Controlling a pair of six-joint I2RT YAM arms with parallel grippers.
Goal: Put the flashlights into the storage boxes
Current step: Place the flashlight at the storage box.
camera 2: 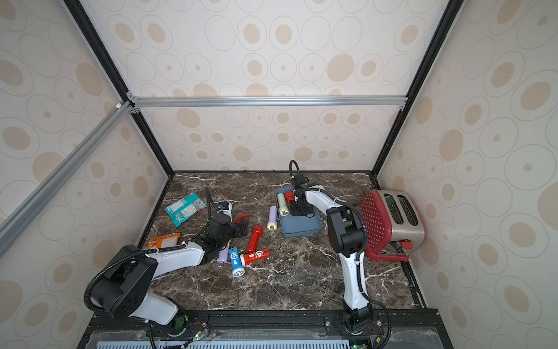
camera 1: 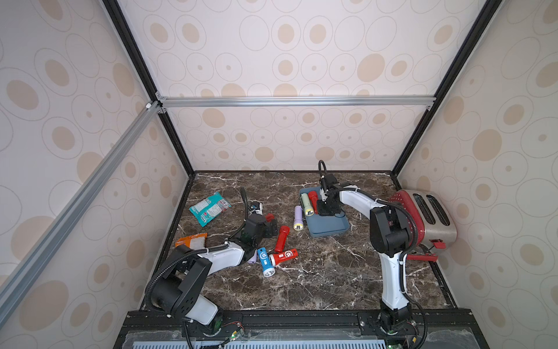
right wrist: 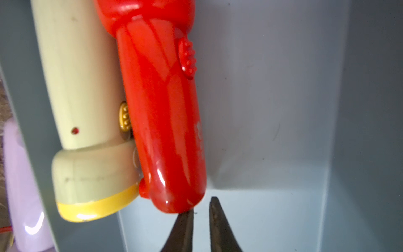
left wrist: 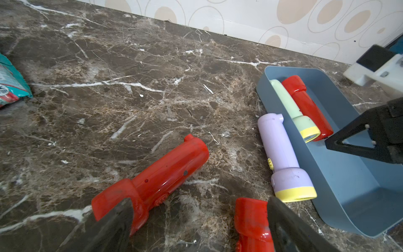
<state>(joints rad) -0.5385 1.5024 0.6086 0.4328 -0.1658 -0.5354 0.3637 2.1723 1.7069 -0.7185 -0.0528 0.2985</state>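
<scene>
Marble tabletop [camera 1: 332, 278], in a top view: slate-blue tray [camera 1: 332, 228] at 12 o'clock holds pale green flashlight [camera 1: 306, 203] and red flashlight [camera 1: 312, 197], lilac flashlight [camera 1: 298, 217] just outside at its 9 o'clock. Left wrist: left gripper [left wrist: 198, 207] fingers wide apart, empty. Right wrist: right gripper [right wrist: 201, 209] fingers closed, empty, by the red flashlight's butt.

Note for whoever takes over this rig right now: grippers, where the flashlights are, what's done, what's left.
Left gripper: open, empty, low beside red flashlights on the table.
Right gripper: shut, empty, over the tray, tips by the tail of the red flashlight inside.
Done: that red one and the pale green flashlight lie in the tray.
To do: six on the table: three red flashlights, the blue flashlight, one lilac flashlight beside the tray, another lilac flashlight partly under the left arm.
</scene>
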